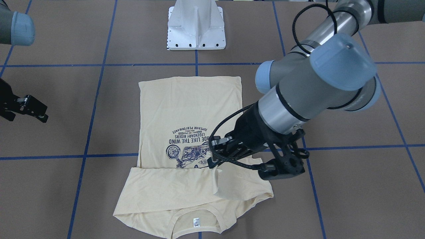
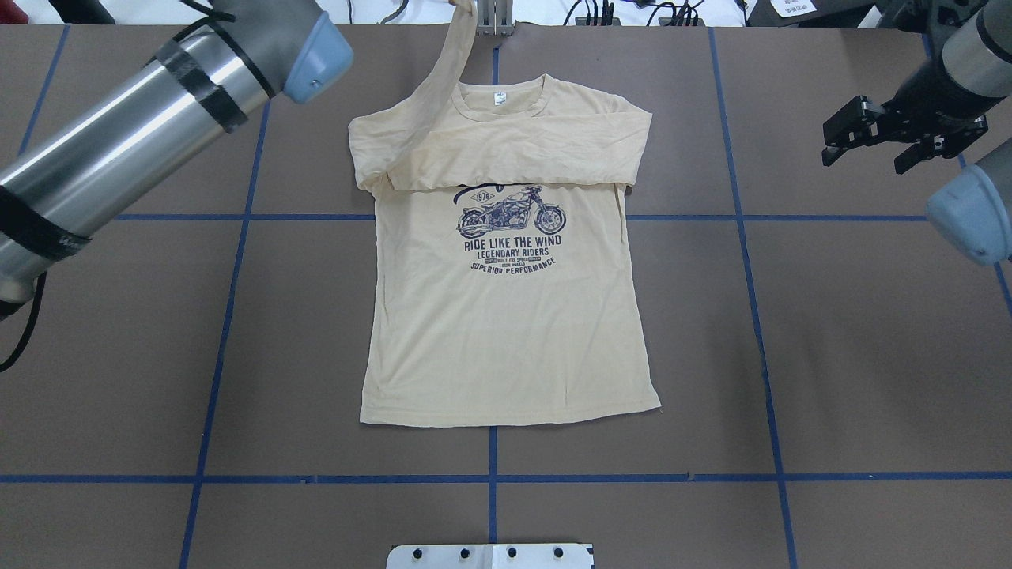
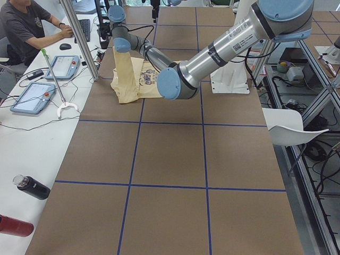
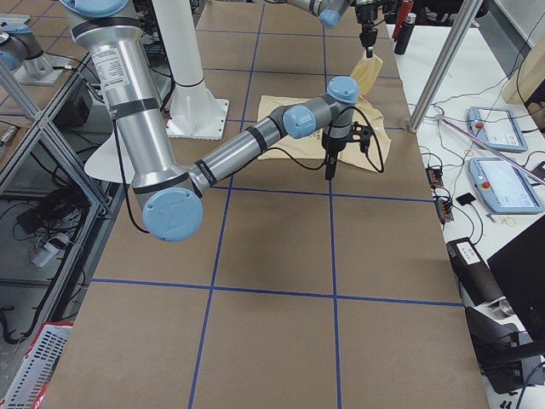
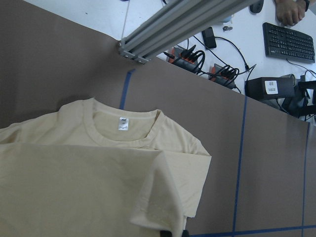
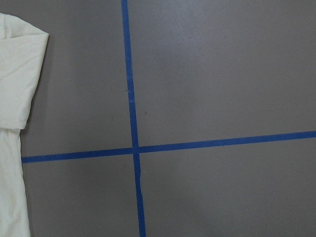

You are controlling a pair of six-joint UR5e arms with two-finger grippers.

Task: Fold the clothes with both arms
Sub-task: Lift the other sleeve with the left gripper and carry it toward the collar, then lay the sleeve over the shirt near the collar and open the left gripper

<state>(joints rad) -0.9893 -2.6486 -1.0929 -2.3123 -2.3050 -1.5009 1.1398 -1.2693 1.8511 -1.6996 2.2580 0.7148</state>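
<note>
From my overhead feed, the shirt (image 2: 506,332) lies flat mid-table (image 2: 791,356), print (image 2: 510,217) up. Its long axis runs straight away from the robot, with the hem nearest the base and the collar and neck label (image 2: 500,98) at the far end. On the left, the left arm (image 2: 134,118) reaches far over the collar end. The left gripper (image 1: 213,162) is closed on one sleeve (image 2: 443,87), which it holds up off the table. The other sleeve (image 2: 553,158) lies folded across the chest. On the right, the right arm (image 2: 972,55) is well clear of the shirt. The right gripper (image 2: 866,158) hangs over bare table with its jaws spread and empty.
</note>
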